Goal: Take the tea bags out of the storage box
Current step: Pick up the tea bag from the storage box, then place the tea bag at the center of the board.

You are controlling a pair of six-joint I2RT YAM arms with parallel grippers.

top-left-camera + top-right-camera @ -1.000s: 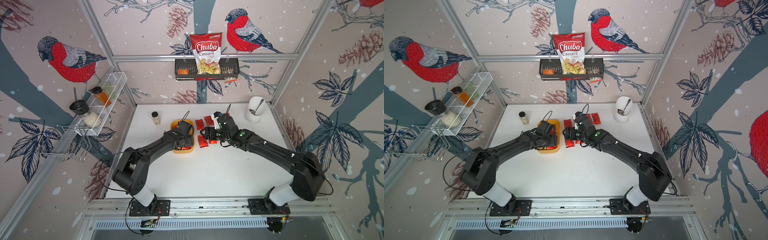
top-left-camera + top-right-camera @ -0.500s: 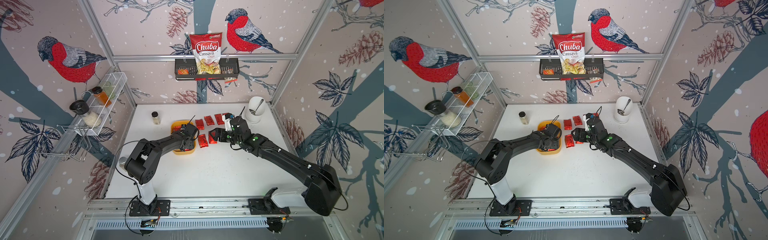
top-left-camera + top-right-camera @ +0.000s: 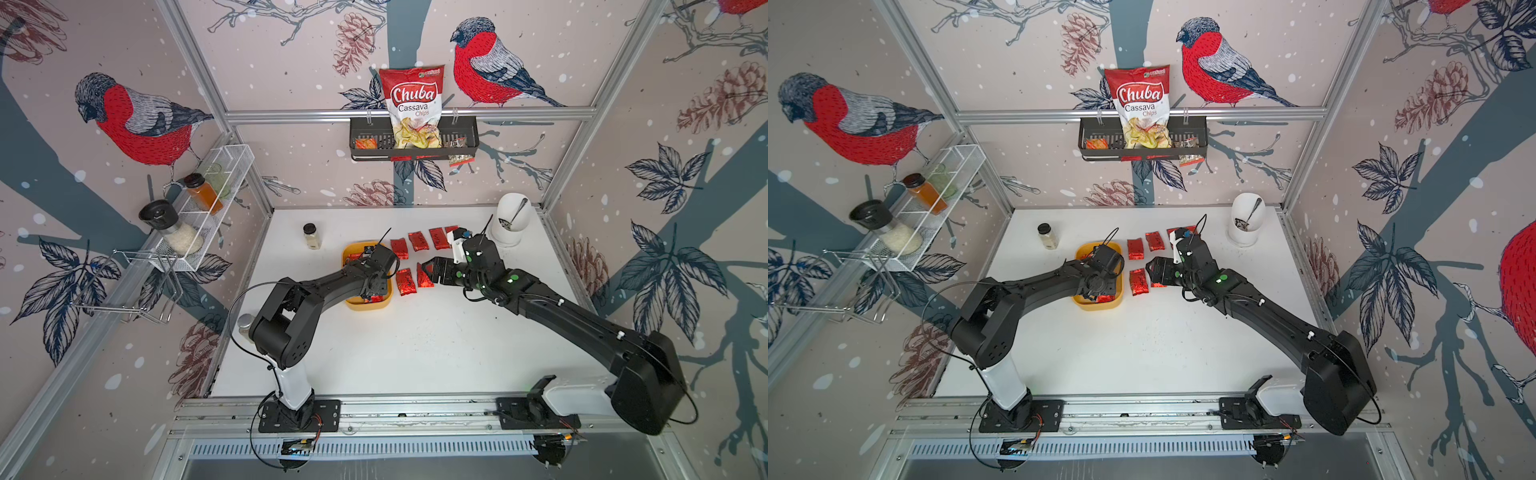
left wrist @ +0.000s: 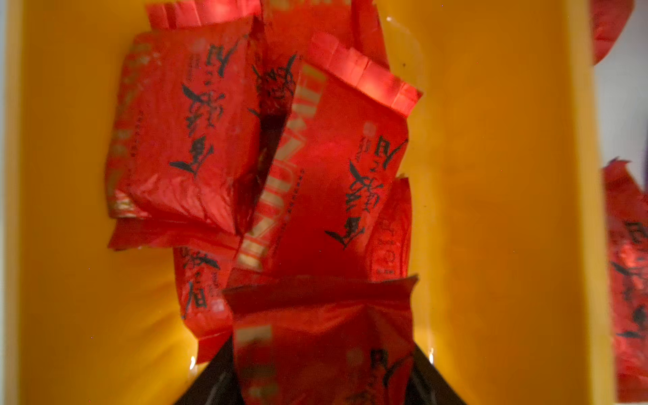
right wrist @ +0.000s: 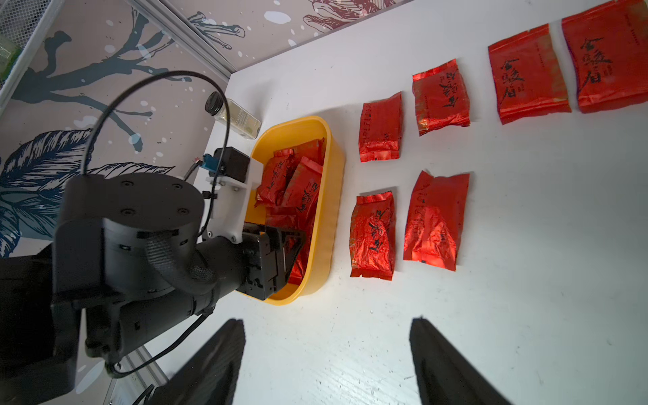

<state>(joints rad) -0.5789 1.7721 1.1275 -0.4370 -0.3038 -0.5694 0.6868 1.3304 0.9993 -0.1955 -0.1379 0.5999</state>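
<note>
White tabletop (image 3: 415,340): left gripper (image 4: 322,350), the nearer arm, down in storage box (image 4: 491,210), prob. nipping one tea bag (image 4: 315,322) across its short side; right gripper (image 5: 328,321) spread, empty.

My left arm (image 3: 332,282) hid my left jaws and most tea bags (image 3: 374,297) in the storage box (image 3: 368,306) in both top views. In the left wrist view the nearest tea bag (image 4: 322,336) was blurred and cut off at the edge. Whether I gripped it was unclear.

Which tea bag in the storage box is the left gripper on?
The tea bag between the fingers of the left gripper, nearest its camera; the others lie piled beyond it.
</note>
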